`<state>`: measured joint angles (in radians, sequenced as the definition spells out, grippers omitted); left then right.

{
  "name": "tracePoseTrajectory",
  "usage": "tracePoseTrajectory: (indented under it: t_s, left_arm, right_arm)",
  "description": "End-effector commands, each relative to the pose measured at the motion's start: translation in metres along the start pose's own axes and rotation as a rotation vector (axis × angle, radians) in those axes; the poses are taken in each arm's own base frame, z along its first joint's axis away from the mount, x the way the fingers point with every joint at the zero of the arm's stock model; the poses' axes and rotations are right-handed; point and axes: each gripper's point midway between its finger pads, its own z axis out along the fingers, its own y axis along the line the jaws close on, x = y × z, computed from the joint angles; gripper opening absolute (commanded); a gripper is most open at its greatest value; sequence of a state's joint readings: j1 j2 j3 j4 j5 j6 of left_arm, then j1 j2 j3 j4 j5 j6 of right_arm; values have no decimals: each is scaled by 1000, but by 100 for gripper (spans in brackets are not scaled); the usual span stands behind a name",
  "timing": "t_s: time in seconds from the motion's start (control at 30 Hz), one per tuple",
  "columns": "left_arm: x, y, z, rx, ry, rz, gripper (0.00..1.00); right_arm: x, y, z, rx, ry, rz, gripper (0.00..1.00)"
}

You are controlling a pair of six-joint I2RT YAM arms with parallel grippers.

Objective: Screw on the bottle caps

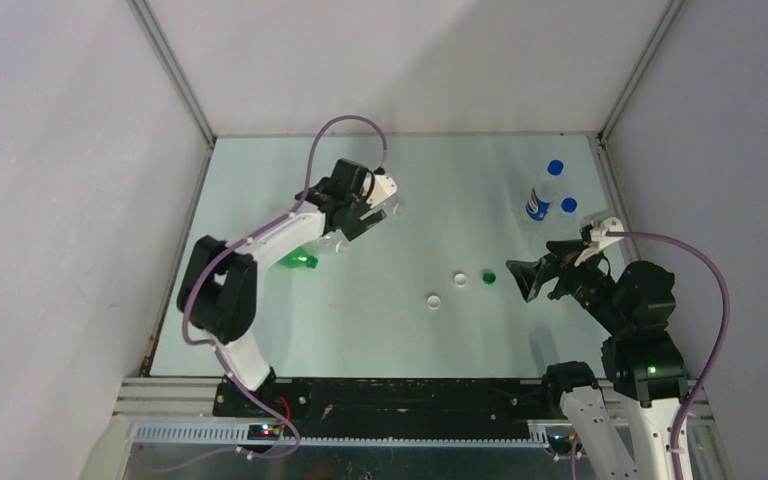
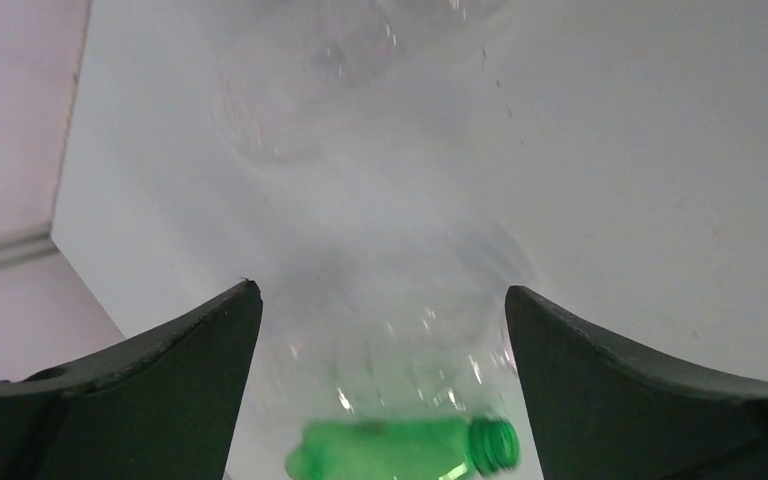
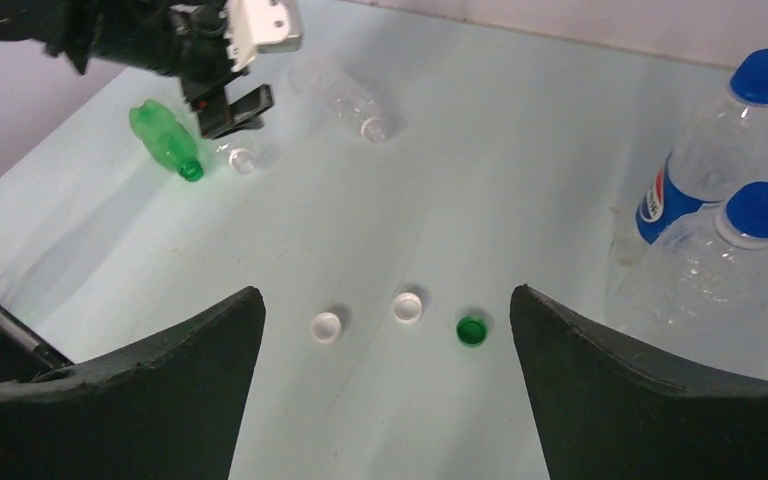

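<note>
The left gripper (image 2: 382,292) hangs at about ten o'clock over the table (image 1: 410,340), jaws spread wide and holding nothing. Looking down between its fingers, a clear bottle (image 2: 410,330) lies on its side right beneath it. Whether the fingers touch it I cannot tell. From above, a second clear bottle (image 1: 390,208) lies just past the gripper at two o'clock, also on its side, its open mouth uncapped. The green bottle (image 1: 300,260) lies at eight o'clock from the gripper, near the first clear one, flat on the table with its bare threaded neck pointing toward three o'clock.

The right gripper (image 3: 385,292) hangs high at the three o'clock side of the table, jaws just as wide and empty, facing nine o'clock toward three loose caps near the middle. The green cap (image 3: 472,330) is closest to it. A white cap (image 3: 407,307) lies just beside that at nine o'clock, and the other white cap (image 3: 326,327) a little farther at eight o'clock. None of the three touch.

Up at two o'clock on the table the Pepsi bottle (image 1: 538,200) stands upright with a blue cap (image 1: 556,167) on top. Just beside it at five o'clock stands a third clear bottle (image 3: 690,270) wearing the second blue cap (image 3: 760,210).
</note>
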<state>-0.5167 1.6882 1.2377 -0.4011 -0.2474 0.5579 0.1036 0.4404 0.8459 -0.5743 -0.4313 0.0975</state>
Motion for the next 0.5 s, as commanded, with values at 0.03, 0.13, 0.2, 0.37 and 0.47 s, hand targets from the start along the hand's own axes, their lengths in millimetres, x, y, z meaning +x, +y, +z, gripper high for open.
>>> tracePoseTrajectory:
  t_s: [0.03, 0.13, 0.2, 0.37, 0.47]
  left_arm:
    - [-42, 19, 29, 33, -114, 166, 99]
    - [-50, 22, 52, 56, -113, 225, 100]
    - [-55, 24, 65, 67, -113, 230, 100]
    - [-74, 25, 96, 96, -140, 238, 100]
    - [-80, 14, 108, 146, -162, 222, 100]
  right_arm:
    - [11, 10, -5, -48, 45, 21, 93]
    - [17, 9, -7, -37, 64, 25, 93]
    - [20, 9, -8, -37, 75, 26, 93]
    - [22, 13, -8, -60, 90, 27, 93]
    - [21, 14, -8, -67, 100, 31, 93]
